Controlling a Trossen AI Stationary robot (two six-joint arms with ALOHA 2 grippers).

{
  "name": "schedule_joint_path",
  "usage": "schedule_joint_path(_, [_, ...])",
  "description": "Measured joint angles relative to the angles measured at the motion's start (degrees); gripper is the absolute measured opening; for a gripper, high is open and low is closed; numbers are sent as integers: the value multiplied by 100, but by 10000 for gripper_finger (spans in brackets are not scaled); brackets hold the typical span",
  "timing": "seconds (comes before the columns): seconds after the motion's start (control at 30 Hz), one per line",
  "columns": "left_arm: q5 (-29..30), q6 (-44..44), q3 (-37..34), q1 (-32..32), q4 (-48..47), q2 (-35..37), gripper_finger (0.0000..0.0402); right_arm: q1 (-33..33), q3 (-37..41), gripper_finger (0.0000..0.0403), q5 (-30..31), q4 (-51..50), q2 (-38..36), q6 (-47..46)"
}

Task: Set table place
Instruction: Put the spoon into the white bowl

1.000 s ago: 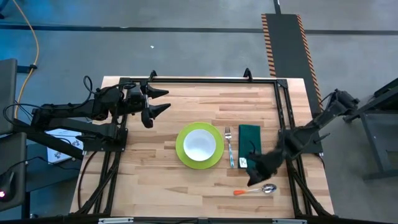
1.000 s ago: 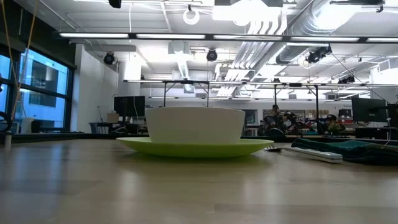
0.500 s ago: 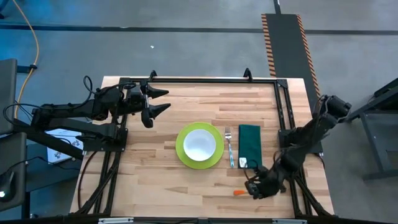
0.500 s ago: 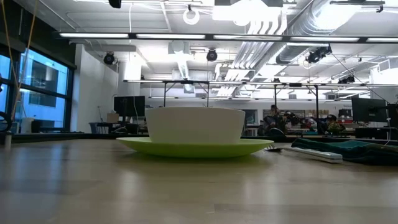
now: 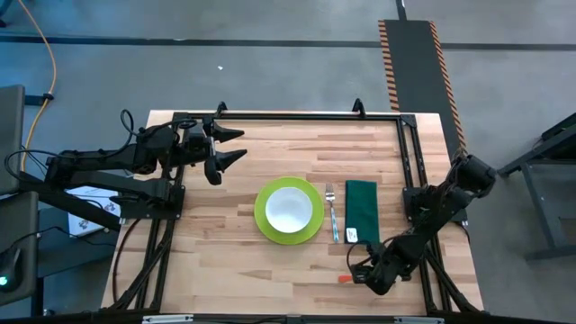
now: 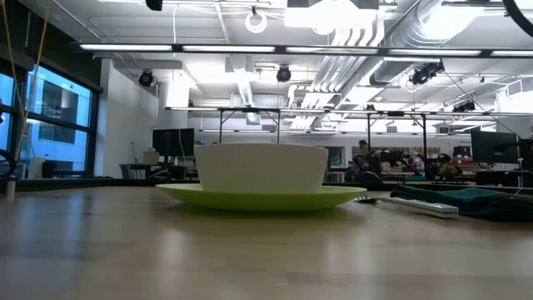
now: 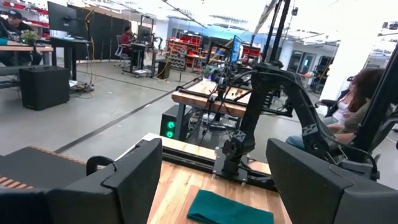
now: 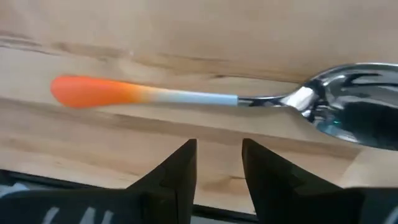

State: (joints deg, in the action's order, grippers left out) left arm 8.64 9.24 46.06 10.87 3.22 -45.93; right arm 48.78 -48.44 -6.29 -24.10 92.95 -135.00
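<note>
Right pincer (image 5: 371,275) narrowly parted above spoon (image 8: 249,98)

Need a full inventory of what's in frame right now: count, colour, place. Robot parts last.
Light wooden butcher-block table: 1, black metal frame.
Round lime-green plate: 1, table centre.
White bowl: 1, on the plate.
Silver fork: 1, between the plate and the napkin.
Dark green folded napkin: 1, right of the fork.
Orange-handled silver spoon: 1, flat on the table near its front edge, under the right tool.
People: several, seated beyond the table.
Left tool: 1, dark, open, back-left of the table.
Right tool: 1, dark, low over the spoon, fingers slightly apart.
</note>
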Motion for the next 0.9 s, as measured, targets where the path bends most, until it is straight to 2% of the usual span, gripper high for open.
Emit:
schedule_joint_path(0.13, [0,1,0,-2,2,1,276,-16,-160,119,75,2,-51,77])
schedule_joint_path(0.3, [0,1,0,0,3,2,276,-14,-258,119,113,-210,-182,633])
schedule_joint_path(0.7, [0,1,0,-1,12,1,276,2,-256,119,-777,-1181,-180,928])
schedule_joint_path(0.9, [0,1,0,-2,16,2,276,3,-254,119,-855,-1460,-180,958])
